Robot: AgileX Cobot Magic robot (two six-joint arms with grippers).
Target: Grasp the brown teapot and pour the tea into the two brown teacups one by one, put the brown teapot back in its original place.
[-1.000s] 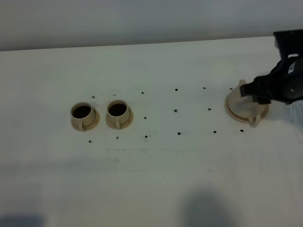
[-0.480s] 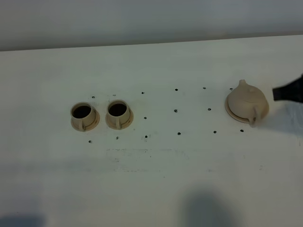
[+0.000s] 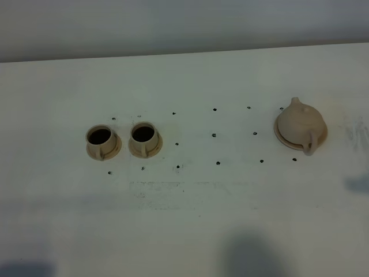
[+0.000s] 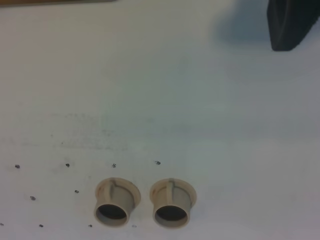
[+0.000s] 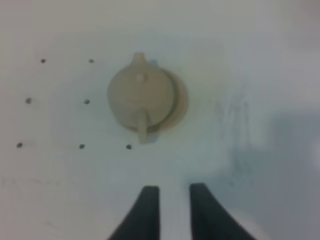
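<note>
Through the left wrist camera I saw the white table (image 4: 160, 90) filling the frame, with a thin brown strip along its upper left edge. The two brown teacups (image 4: 145, 202) stood side by side near the bottom centre, close but apart, both upright with dark insides. A scatter of small dark holes (image 4: 67, 164) dotted the lower left. At the upper right corner a dark, blurred part of the left gripper (image 4: 291, 22) hung in view; I could not tell how its jaws stood.
</note>
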